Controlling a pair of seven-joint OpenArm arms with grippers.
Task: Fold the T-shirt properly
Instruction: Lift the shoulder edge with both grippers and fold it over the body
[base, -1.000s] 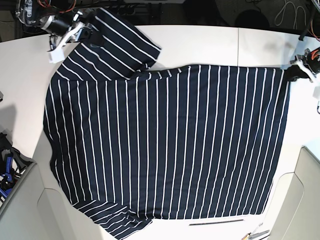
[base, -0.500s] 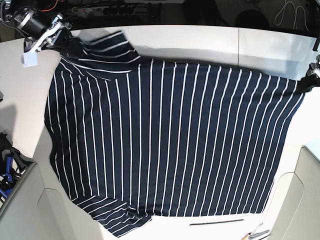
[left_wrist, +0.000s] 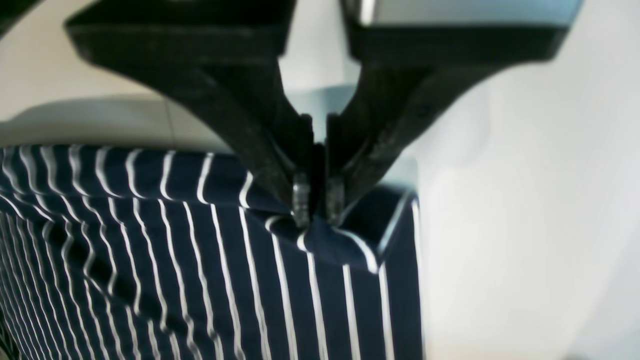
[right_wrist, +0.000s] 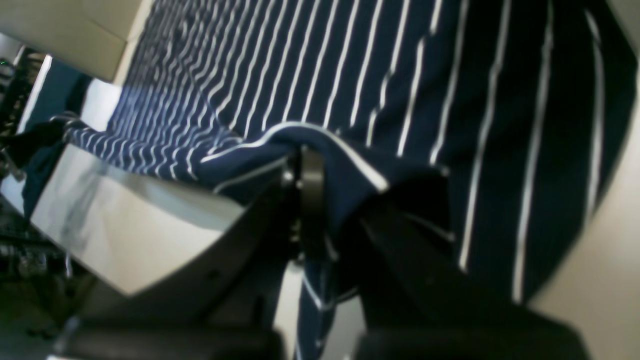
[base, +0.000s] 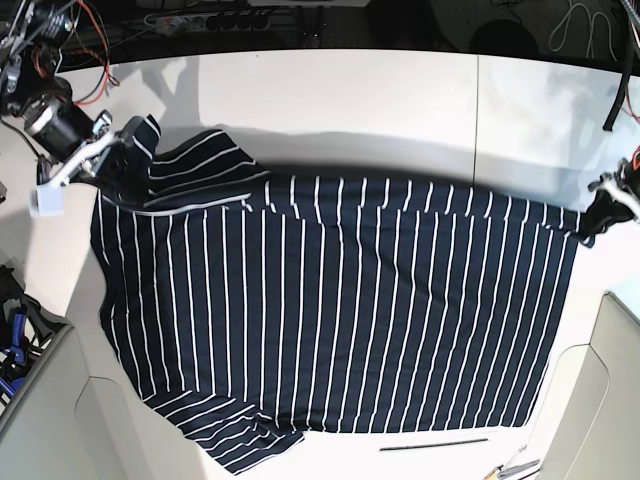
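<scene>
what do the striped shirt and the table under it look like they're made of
T-shirt: soft, thin knit fabric, probably cotton jersey, matte navy with white stripes. It drapes and puckers where the left gripper and the right gripper pinch it.

Table: a hard, smooth white panel, likely laminate or painted board. It has a slight sheen, soft shadows and a visible seam.

A wide white worktop (base: 380, 90) fills most of the base view, with a thin seam (base: 477, 100) running across it right of centre and soft shadows falling over its far part. Behind its far edge the room is dark, with a power strip (base: 215, 20) and loose cables (base: 585, 25) lying there. Pale grey panels (base: 610, 400) stand at the near corners, and a thin dark rod (base: 433, 443) lies by the near edge
</scene>
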